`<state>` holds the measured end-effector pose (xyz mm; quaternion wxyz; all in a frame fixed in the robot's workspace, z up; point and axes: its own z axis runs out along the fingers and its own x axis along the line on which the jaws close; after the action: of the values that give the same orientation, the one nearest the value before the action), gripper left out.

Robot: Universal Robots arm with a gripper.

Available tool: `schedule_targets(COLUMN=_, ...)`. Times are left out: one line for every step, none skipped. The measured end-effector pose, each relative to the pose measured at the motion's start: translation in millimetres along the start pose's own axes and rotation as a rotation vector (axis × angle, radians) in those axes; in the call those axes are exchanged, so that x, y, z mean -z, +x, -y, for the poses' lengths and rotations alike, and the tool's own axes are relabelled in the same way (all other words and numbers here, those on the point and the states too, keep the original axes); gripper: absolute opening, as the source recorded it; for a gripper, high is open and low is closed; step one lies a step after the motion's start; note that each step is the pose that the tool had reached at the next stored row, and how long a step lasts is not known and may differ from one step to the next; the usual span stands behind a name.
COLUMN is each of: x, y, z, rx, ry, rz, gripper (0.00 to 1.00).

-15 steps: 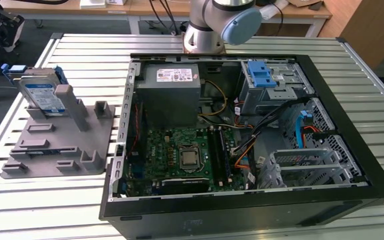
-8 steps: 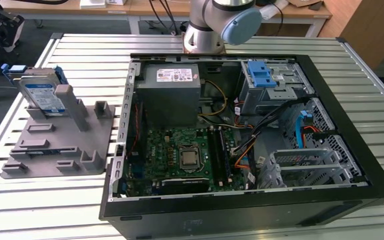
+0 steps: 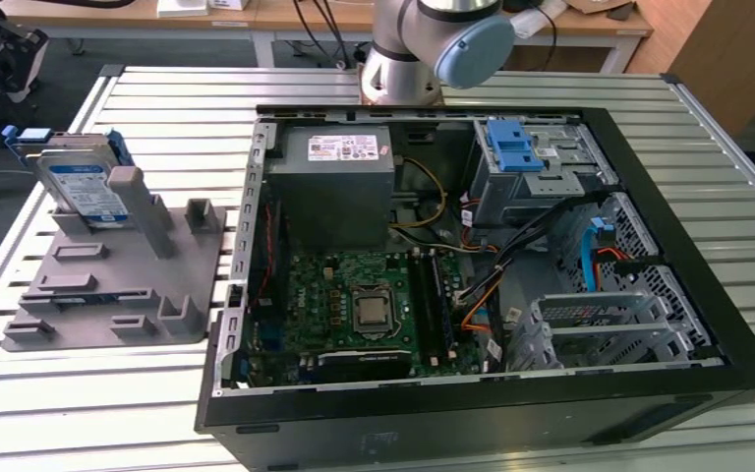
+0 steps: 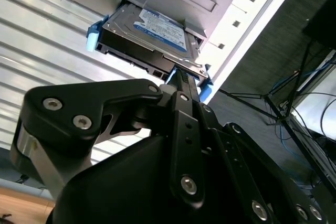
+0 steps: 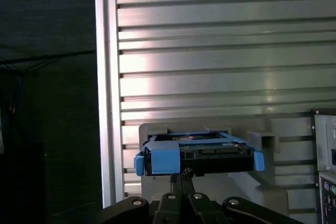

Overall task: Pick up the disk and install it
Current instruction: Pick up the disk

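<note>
The disk (image 3: 83,183), a silver hard drive with a white-and-blue label in blue carrier rails, stands tilted on a grey fixture (image 3: 115,285) at the exterior view's left. Both wrist views show it close up. The second wrist view has its label face (image 4: 157,27). The first wrist view has its connector edge and blue end (image 5: 197,156). My gripper (image 5: 181,176) has its thin fingers pressed together with nothing between them. Their tips (image 4: 181,77) are right at the disk's near edge. I cannot tell whether they touch it.
An open computer case (image 3: 692,246) lies on the slatted metal table (image 3: 168,98). Inside it are a grey power-supply box (image 3: 338,177), a motherboard (image 3: 365,305) and a drive bay with a blue latch (image 3: 515,147). The arm's base (image 3: 397,69) stands behind the case.
</note>
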<state>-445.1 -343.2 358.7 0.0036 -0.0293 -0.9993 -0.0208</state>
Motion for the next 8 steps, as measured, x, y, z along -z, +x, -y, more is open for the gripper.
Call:
schedule_targets(x=0.0, y=0.0, z=0.0, rx=0.008, ry=0.0001, rz=-0.0003, gripper=0.11)
schedule_targets(x=0.0, y=0.0, z=0.0, rx=0.016, ry=0.0002, rz=-0.0006, gripper=0.11)
schedule_targets(x=0.0, y=0.0, z=0.0, rx=0.025, ry=0.0002, rz=-0.0011, gripper=0.11)
schedule_targets(x=0.0, y=0.0, z=0.0, rx=0.036, ry=0.0004, rz=-0.0016, gripper=0.11)
schedule_targets(x=0.1, y=0.0, z=0.0, rx=0.048, ry=0.0005, rz=-0.0021, gripper=0.11)
schedule_targets(x=0.0, y=0.0, z=0.0, rx=0.062, ry=0.0006, rz=-0.0026, gripper=0.11)
schedule_targets(x=0.0, y=0.0, z=0.0, rx=0.078, ry=0.0007, rz=-0.0032, gripper=0.11)
schedule_targets(x=0.0, y=0.0, z=0.0, rx=0.095, ry=0.0008, rz=-0.004, gripper=0.11)
